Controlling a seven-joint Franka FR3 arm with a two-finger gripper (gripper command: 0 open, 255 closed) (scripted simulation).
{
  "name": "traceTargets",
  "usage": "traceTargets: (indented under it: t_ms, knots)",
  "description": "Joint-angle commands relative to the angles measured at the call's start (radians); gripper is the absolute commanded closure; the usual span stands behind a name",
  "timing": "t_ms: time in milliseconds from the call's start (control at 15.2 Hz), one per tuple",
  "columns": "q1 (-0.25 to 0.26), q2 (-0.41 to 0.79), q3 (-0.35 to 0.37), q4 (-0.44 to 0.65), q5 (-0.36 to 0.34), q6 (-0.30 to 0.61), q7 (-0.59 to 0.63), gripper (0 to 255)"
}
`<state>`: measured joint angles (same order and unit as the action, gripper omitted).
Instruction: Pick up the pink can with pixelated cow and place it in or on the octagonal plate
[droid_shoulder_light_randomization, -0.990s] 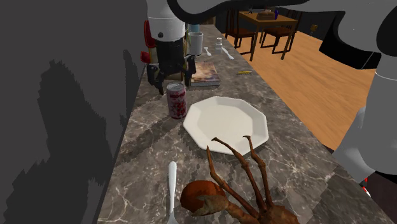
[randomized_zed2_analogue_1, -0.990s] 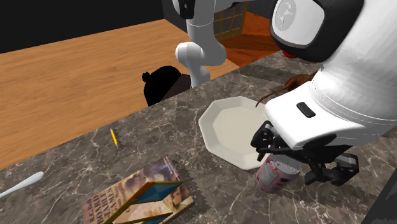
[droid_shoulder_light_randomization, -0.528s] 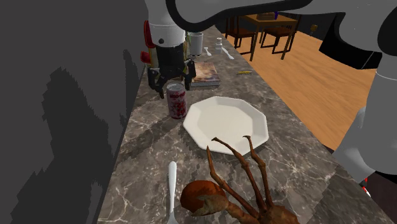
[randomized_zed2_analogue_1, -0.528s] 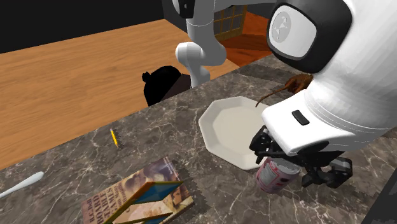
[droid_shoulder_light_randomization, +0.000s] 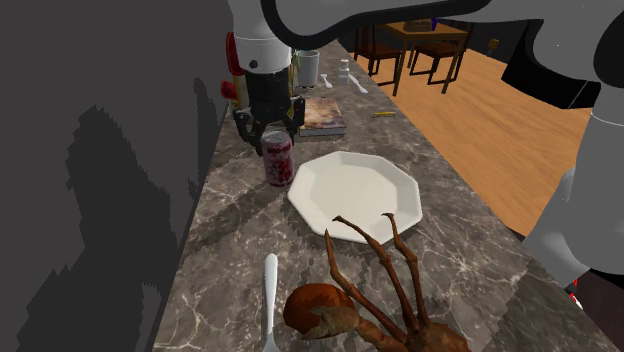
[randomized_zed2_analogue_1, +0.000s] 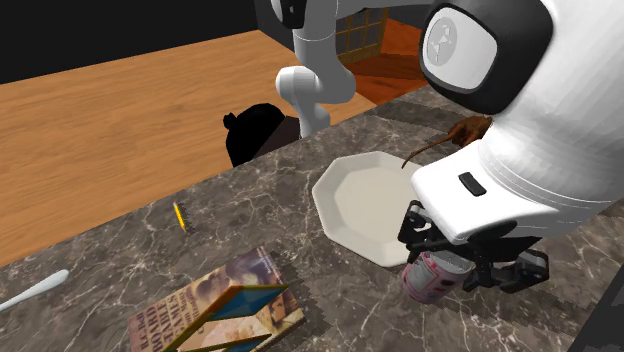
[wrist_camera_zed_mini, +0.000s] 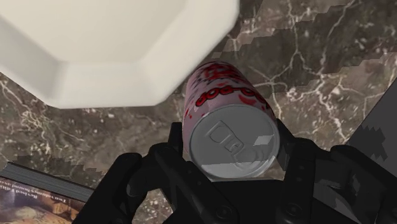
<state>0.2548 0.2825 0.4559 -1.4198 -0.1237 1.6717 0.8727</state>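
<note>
Shoulder view: we log a long dark marble bench (droid_shoulder_light_randomization: 230, 250) running beside a dark grey wall (droid_shoulder_light_randomization: 100, 150). A wooden floor (droid_shoulder_light_randomization: 480, 110) lies on the other side, and a wooden table with chairs (droid_shoulder_light_randomization: 425, 35) stands at the top. A white octagonal plate (droid_shoulder_light_randomization: 355, 195) lies mid-bench. A white spoon (droid_shoulder_light_randomization: 270, 295) and a brown crab-like figure (droid_shoulder_light_randomization: 320, 310) are nearer the camera; a flat book (droid_shoulder_light_randomization: 322, 115) and a white cup (droid_shoulder_light_randomization: 308, 68) are further up. The pink can (droid_shoulder_light_randomization: 278, 165), with red blotches and a grey lid, stands upright on the bench. It is just beside the plate's edge, on the shoulder view's left. The black jaws are down over its top.

Second exterior view: the same bench (randomized_zed2_analogue_1: 270, 200), with the floor (randomized_zed2_analogue_1: 120, 130) beyond it and a black area (randomized_zed2_analogue_1: 100, 30) past that. A yellow pencil (randomized_zed2_analogue_1: 179, 215) lies near the bench edge and the book (randomized_zed2_analogue_1: 220, 310) near the camera. The can (randomized_zed2_analogue_1: 435, 278) sits under the white wrist, close to the plate (randomized_zed2_analogue_1: 365, 205).

Wrist view: the jaws pinch the can (wrist_camera_zed_mini: 232, 121), one finger against each side just under the lid. The plate (wrist_camera_zed_mini: 114, 51) lies beyond it on the marble (wrist_camera_zed_mini: 305, 57).
</note>
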Motion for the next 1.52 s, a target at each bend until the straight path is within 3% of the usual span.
traceTargets:
  t_ms: [0,330,1320,1386,1452]
  knots:
    - [0.000,0.001,0.000,-0.001,0.000,0.000,0.000,255]
    - [0.002,0.003,0.001,0.016,-0.001,-0.015,0.000,255]
    - [0.055,0.088,0.004,0.344,-0.039,-0.263,0.008,255]
    - [0.056,0.089,0.004,0.347,-0.040,-0.265,0.008,255]
    - [0.031,0.029,0.007,0.267,-0.014,-0.241,0.002,255]
